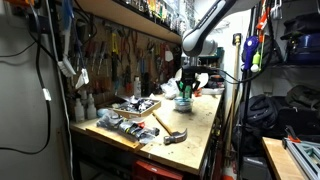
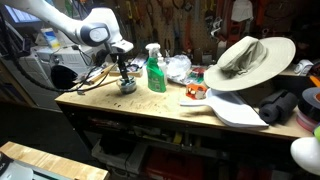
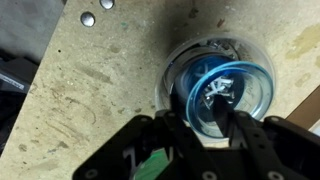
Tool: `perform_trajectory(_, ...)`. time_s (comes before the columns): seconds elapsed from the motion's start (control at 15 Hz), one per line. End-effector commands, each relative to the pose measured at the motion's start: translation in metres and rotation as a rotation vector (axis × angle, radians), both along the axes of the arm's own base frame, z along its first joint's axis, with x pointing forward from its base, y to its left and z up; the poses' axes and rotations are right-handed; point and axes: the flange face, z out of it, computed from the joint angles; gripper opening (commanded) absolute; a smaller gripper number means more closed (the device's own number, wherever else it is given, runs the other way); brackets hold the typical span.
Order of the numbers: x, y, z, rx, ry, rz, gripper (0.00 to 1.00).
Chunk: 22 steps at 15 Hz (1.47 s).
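A small clear round container with a blue rim (image 3: 225, 72) stands on the chipboard workbench (image 3: 90, 90). In the wrist view my gripper (image 3: 210, 122) hangs right above it. Its two black fingers (image 3: 186, 115) stand apart and reach down over the near part of the blue rim. I cannot tell whether they touch it. Something shiny lies inside the container. In both exterior views the gripper (image 2: 126, 74) points straight down at the container (image 2: 127, 86) near one end of the bench, with the gripper (image 1: 183, 88) just above the container (image 1: 183, 102).
A green spray bottle (image 2: 155, 68) stands close beside the container. Further along lie crumpled plastic (image 2: 178, 66), a wide-brimmed hat (image 2: 250, 58) and a white dustpan (image 2: 235, 110). A hammer (image 1: 170, 128) and a tray of tools (image 1: 135, 106) lie near the same end of the bench as the container. Tools hang behind.
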Motion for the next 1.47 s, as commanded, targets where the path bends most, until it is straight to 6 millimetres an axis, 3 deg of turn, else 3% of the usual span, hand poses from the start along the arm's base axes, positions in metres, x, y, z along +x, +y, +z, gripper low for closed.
perform_trajectory(0.0,0.004,0.002,-0.008,-0.003,-0.004,-0.012,0.40)
perform_trajectory(0.13,0.004,0.003,-0.011,-0.005,-0.001,-0.012,0.34)
perform_trajectory(0.27,0.004,0.003,-0.012,-0.007,-0.002,-0.012,0.14)
perform_trajectory(0.4,0.003,0.002,-0.012,-0.005,-0.001,-0.013,0.05)
perform_trajectory(0.53,0.001,-0.002,-0.006,-0.018,-0.010,-0.022,0.09)
perform_trajectory(1.4,-0.019,-0.021,0.027,0.040,-0.103,-0.062,0.08)
